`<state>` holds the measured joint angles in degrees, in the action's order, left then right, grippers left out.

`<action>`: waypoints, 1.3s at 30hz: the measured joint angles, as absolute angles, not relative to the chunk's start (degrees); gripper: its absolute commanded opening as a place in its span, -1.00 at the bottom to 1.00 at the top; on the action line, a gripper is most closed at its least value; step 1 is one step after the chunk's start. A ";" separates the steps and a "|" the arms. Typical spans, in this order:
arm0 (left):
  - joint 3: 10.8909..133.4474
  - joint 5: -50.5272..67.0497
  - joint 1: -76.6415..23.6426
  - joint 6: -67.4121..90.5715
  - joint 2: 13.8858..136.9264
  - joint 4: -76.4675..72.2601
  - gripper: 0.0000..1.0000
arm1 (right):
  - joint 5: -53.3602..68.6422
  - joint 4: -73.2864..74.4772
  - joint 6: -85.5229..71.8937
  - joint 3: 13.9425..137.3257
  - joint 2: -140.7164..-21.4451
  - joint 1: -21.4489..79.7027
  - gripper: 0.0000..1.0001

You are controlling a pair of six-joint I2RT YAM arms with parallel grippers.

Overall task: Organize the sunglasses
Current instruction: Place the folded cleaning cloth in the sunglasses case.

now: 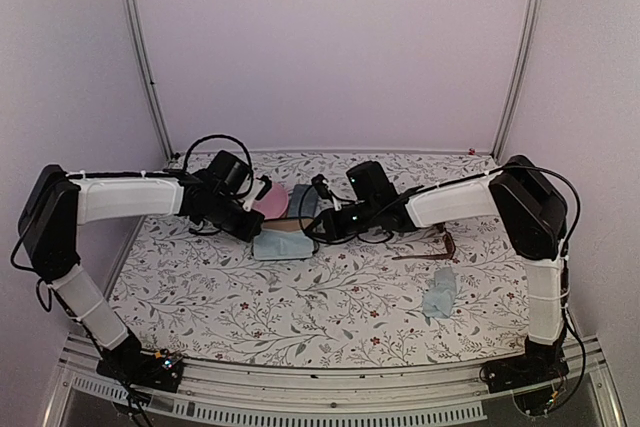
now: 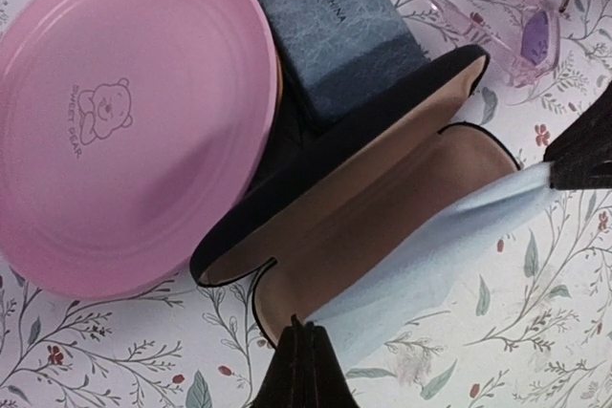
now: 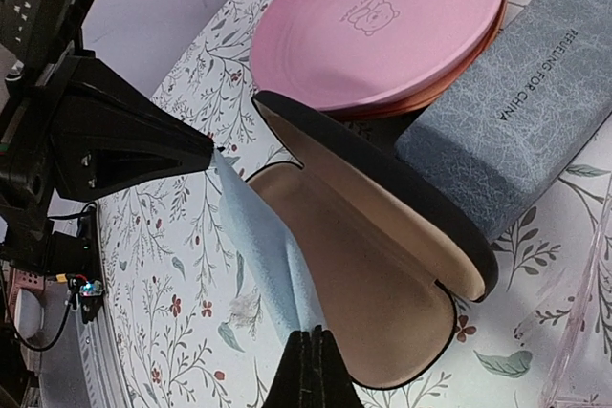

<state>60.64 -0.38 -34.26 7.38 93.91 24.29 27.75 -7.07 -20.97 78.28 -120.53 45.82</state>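
- My L gripper [image 2: 304,332]: pinched shut on one corner of blue cloth [image 2: 430,255].
- Cloth stretched over open black case [image 2: 363,126], maybe touching lining.
- R gripper [image 3: 312,336]: pinching opposite corner.
- Not stowed yet: pale pink sunglasses [image 2: 524,21] beside case, brown sunglasses [image 1: 440,244] far right.

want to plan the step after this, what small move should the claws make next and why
Probably lower the blue cloth flat into the open black case: the left claw and right claw each pinch a corner, holding it stretched across the case's lower half.
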 measured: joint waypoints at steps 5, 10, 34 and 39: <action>61.69 -0.27 -33.65 6.94 96.23 23.81 -1.00 | 27.70 -6.90 -20.73 79.57 -121.75 45.60 -1.00; 61.78 -0.21 -33.52 6.74 97.91 23.64 -1.00 | 27.53 -6.46 -20.47 80.29 -123.37 45.56 -1.00; 62.85 0.84 -33.41 5.87 102.04 23.35 -1.00 | 27.24 -3.90 -19.22 82.37 -126.74 45.28 -1.00; 62.85 0.84 -33.41 5.76 102.30 23.35 -1.00 | 26.89 -3.55 -19.00 83.07 -127.48 45.28 -1.00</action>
